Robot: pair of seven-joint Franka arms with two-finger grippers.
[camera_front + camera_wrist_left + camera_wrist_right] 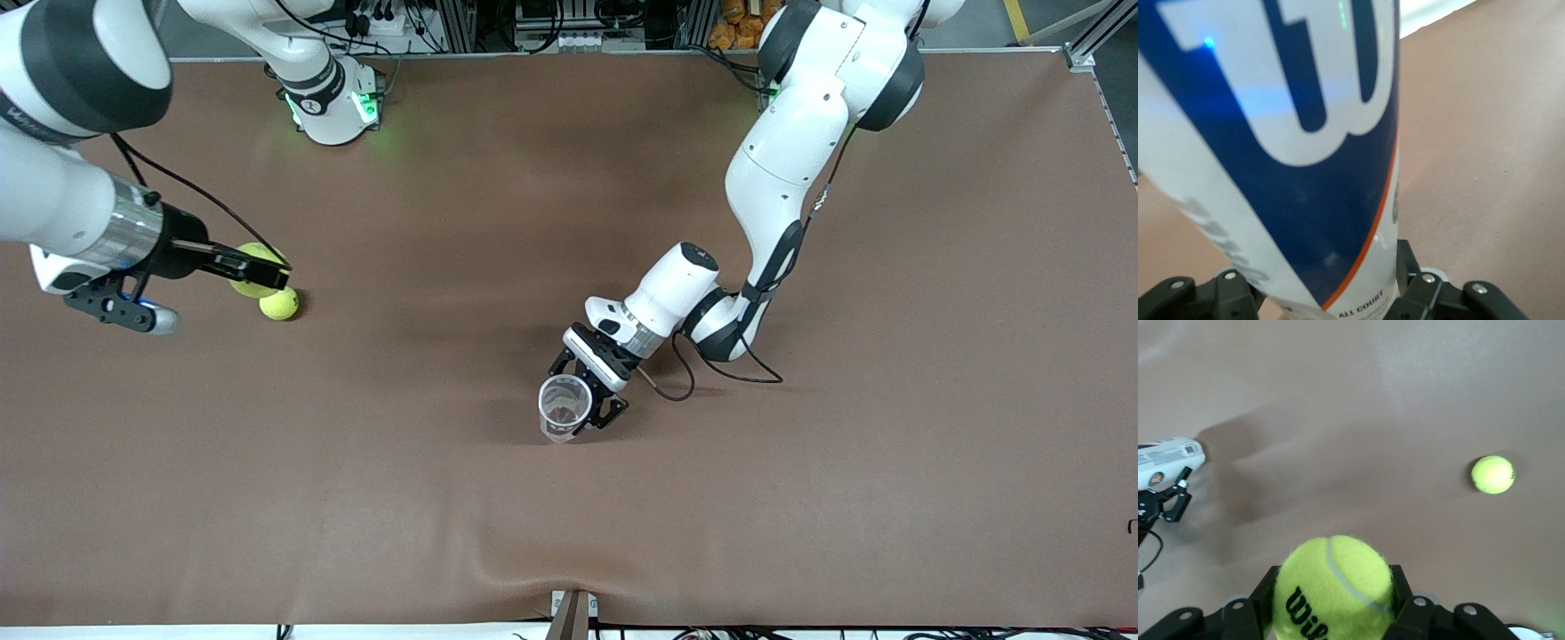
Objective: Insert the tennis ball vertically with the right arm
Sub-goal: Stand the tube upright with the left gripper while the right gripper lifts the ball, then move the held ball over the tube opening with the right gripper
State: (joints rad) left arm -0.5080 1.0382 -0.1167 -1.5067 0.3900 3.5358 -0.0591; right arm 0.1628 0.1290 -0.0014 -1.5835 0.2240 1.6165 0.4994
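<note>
White arms (782,142), black joint bands, dangling cables

Even, bright overhead light falls on the brown table (569,533), leaving soft shadows under both arms. A blue glow reflects off the can (1291,147), which fills the left wrist view, blurred from closeness.

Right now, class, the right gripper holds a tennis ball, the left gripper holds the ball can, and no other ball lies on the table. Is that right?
Not quite. The right gripper does hold a tennis ball and the left gripper the can, but a second ball lies on the table, as the front view and right wrist view show.
</note>
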